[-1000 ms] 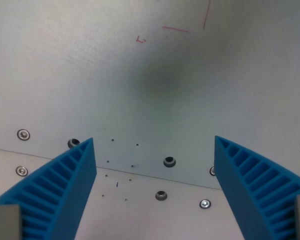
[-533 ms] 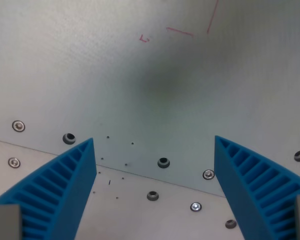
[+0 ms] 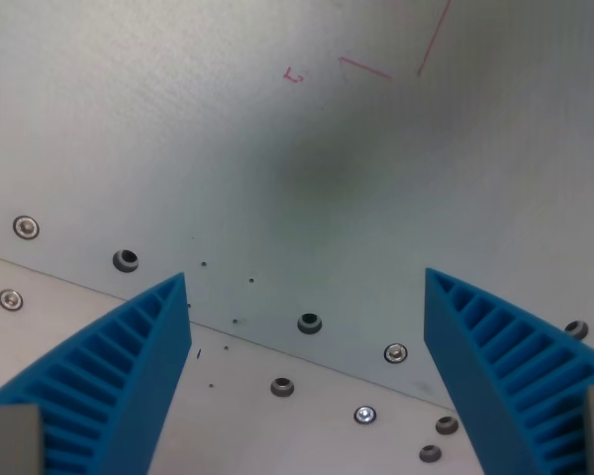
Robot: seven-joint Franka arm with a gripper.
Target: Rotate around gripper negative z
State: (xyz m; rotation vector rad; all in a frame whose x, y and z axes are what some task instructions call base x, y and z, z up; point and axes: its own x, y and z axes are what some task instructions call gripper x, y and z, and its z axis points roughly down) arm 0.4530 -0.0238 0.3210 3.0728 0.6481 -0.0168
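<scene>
Below the wrist camera, the gripper (image 3: pixel 307 371) stands with its jaws spread wide and nothing between them. Its two blue ribbed plastic fingers (image 3: pixel 129 371) enter from seven and five o'clock.

Behind them lies a pale grey flat metal tabletop (image 3: pixel 178 119). A seam (image 3: pixel 277 346) between two panels runs across it from nine o'clock down toward five o'clock. Dark round screw holes (image 3: pixel 309 323) and bright silver screw heads (image 3: pixel 396 353) sit along both sides of this seam, with further ones near the left edge and the lower right corner. Small dark specks (image 3: pixel 250 280) are scattered just left of centre. Thin red pen lines (image 3: pixel 396 59) and a small red mark (image 3: pixel 293 75) sit near twelve o'clock. A soft dark shadow (image 3: pixel 322 168) covers the middle of the panel.
</scene>
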